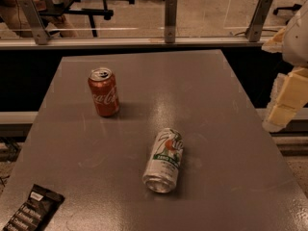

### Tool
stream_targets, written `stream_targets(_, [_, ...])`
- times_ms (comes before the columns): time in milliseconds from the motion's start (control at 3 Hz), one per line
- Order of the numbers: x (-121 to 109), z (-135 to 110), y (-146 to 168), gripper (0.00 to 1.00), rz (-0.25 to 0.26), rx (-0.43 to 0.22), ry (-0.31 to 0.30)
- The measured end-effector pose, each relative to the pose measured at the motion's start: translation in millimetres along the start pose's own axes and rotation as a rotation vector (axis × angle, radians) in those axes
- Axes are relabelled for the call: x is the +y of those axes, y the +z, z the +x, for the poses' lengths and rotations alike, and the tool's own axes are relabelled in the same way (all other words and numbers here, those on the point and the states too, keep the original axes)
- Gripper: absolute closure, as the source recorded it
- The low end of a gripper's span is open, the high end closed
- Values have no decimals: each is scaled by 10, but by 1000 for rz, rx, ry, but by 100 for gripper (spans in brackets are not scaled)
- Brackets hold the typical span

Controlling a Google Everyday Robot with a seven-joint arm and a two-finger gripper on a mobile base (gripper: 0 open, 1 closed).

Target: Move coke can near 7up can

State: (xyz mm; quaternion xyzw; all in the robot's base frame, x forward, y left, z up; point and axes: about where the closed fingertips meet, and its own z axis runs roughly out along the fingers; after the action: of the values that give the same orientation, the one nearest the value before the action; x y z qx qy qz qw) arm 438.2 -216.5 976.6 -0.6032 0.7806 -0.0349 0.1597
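The coke can [103, 92], red with white script and a silver top, stands upright on the grey table [216, 100], left of centre and toward the far side. The 7up can [164, 160], white with a green band and logo, lies on its side near the table's middle, its top end toward me. The two cans are well apart. My gripper [284, 107] hangs at the right edge of the camera view, beyond the table's right side and above floor level. It is far from both cans and holds nothing I can see.
A dark snack packet [32, 209] lies at the table's front left corner. A low glass barrier with metal brackets [170, 20] runs behind the far edge. Chairs and desk legs stand beyond it.
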Motion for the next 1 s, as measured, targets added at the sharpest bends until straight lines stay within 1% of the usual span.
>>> stream_targets(333, [0, 0, 0, 0, 0, 0, 0])
stream_targets(667, [-195, -204, 36, 0, 3, -59, 0])
stream_targets(1000, [-452, -705, 155, 0, 0, -173, -39])
